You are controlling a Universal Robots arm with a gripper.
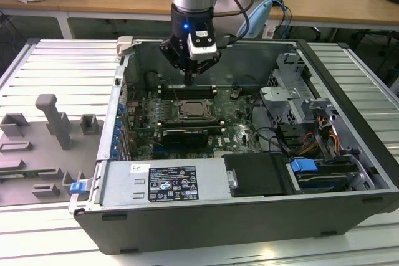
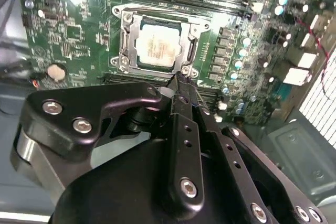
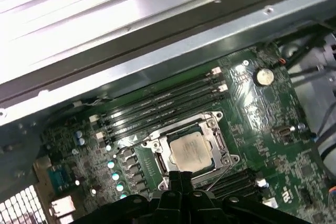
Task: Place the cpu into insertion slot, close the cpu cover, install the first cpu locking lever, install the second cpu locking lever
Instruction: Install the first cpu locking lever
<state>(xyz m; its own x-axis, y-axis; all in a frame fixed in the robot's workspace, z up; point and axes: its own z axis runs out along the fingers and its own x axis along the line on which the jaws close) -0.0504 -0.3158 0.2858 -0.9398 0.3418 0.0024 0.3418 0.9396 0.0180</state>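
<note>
The cpu [image 2: 157, 45], pale metal top up, sits flat in the insertion slot [image 1: 184, 111], which I see just left of centre in the exterior view, set into the green board [image 1: 240, 126]. The cpu cover [image 3: 218, 142] lies down around the chip as a silver frame, with the chip showing through its window. I cannot tell whether either locking lever is latched; a thin wire runs beside the socket in the first wrist view, but I cannot make out how it is set. The gripper [image 1: 188, 81] hangs from the arm at upper centre of the exterior view, its tip just above the slot in the frame and over the long black memory slots [image 3: 163, 103]. In both wrist views the two dark fingers [image 2: 184, 129] are pressed together to one narrow point with nothing between them, and that point is close to a corner of the socket's rim; I cannot tell whether it touches. A round coin battery [image 3: 263, 76] sits on the board, well apart from the socket. The open computer case [image 1: 249, 222] holds it all, with a grey labelled power supply [image 1: 162, 182] along its near wall. Grey fixture blocks [image 1: 53, 119] stand at the exterior view's left on the ribbed metal table [image 1: 361, 73].
</note>
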